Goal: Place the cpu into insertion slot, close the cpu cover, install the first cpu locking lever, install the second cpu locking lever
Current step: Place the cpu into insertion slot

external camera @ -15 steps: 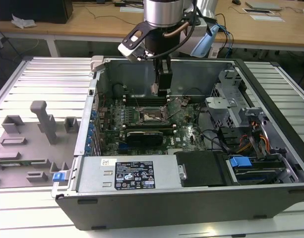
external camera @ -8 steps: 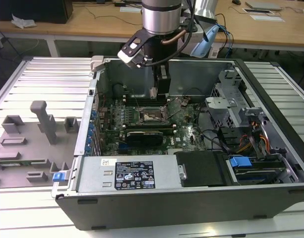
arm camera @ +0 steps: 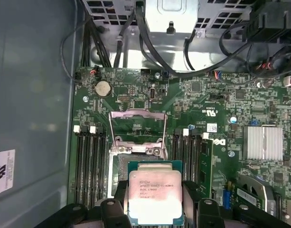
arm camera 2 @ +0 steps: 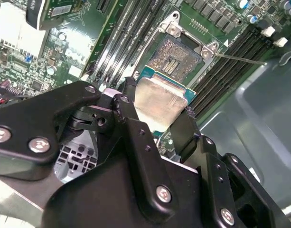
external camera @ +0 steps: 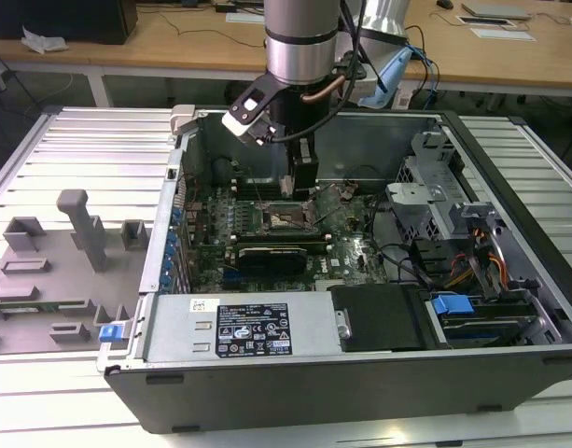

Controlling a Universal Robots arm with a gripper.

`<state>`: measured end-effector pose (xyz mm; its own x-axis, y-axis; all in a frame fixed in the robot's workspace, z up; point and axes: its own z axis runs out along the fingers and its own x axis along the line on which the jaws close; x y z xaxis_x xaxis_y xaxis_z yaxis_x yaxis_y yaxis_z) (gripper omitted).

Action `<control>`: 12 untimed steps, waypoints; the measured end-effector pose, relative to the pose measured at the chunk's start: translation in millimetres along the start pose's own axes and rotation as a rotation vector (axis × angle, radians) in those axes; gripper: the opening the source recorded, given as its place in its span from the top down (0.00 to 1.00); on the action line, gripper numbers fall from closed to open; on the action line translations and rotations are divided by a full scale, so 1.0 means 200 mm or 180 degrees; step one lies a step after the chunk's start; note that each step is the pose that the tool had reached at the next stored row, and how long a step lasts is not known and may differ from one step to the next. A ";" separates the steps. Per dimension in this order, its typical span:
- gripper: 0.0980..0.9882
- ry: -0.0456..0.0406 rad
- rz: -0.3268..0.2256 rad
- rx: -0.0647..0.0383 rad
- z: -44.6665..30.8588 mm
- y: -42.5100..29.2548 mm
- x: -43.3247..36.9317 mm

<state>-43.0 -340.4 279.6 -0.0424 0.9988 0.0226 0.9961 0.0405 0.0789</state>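
1. My gripper (arm camera: 154,203) is closed on the cpu (arm camera: 154,189). In both wrist views a black finger (arm camera 2: 131,118) presses on each of two opposite edges of the chip, with its dull silver top facing the cameras
2. The cpu hangs over the insertion slot (arm camera: 117,173) and is not in it. In the first wrist view the chip covers part of the socket and the dark pin field shows bare beside it. In the second wrist view the whole pin field (arm camera 2: 176,56) lies open beyond the chip, so I judge the chip is held clear above the board and off centre from the socket
3. In the exterior view the gripper (external camera: 299,182) reaches down inside the open computer case (external camera: 360,387), just above the socket (external camera: 287,219) on the green motherboard (external camera: 355,247)
4. The cpu cover (arm camera: 137,113) stands swung up and away from the socket, and I can see the board through its square window. It is not closed
5. A thin metal lever (arm camera 2: 240,58) juts out from one corner of the socket over the memory slots (arm camera 2: 230,71). I take it for one of the locking levers, and it looks unlatched. I cannot pick out the other lever with any certainty
6. My reading of progress: the chip is picked up and brought to the socket, so the first step is under way but unfinished. Seating the chip, closing the cover and both lever steps are all left to do
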 end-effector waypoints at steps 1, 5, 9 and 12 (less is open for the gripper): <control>0.50 0.0000 0.0000 0.0000 0.018 -0.004 0.000; 0.50 0.0000 -0.0001 0.0000 0.079 -0.026 0.001; 0.50 0.0000 0.0002 0.0000 0.133 -0.034 0.002; 0.50 -0.0004 0.0046 -0.0001 0.153 -0.036 0.002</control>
<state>-47.8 -339.4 248.6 -0.0278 0.9994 0.0226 0.9965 0.0260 0.0789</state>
